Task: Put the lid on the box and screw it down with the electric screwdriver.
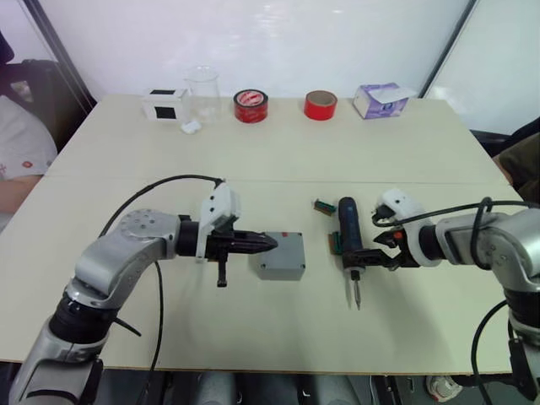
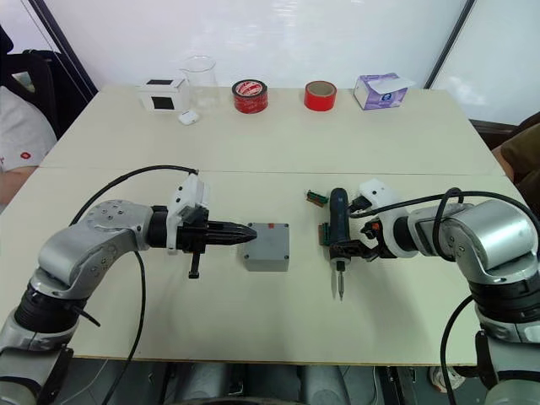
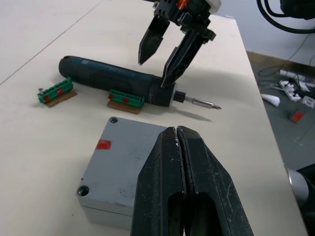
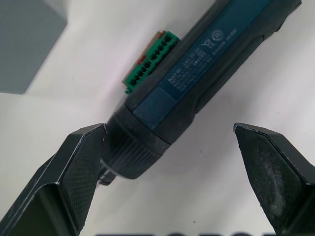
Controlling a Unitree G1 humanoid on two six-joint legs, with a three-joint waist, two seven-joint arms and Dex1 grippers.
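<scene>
The grey box (image 1: 280,255) stands at the table's middle with the flat grey lid (image 3: 129,160) lying on top. The lid shows a small red mark and corner screw holes. My left gripper (image 1: 268,243) is shut with nothing in it, its tips over the lid's left edge. To the right, the dark electric screwdriver (image 1: 348,232) lies on the table, its metal bit (image 1: 356,295) pointing at the front edge. My right gripper (image 1: 364,256) is open and straddles the screwdriver near its front collar. One finger (image 4: 74,167) is close against the collar; the other is well apart.
Two green terminal blocks (image 1: 324,205) (image 1: 335,243) lie left of the screwdriver. Along the far edge stand a white box with a black square (image 1: 164,104), a clear beaker (image 1: 202,89), two red tape rolls (image 1: 251,105) (image 1: 321,105) and a tissue box (image 1: 380,99). A person (image 1: 17,152) sits at left.
</scene>
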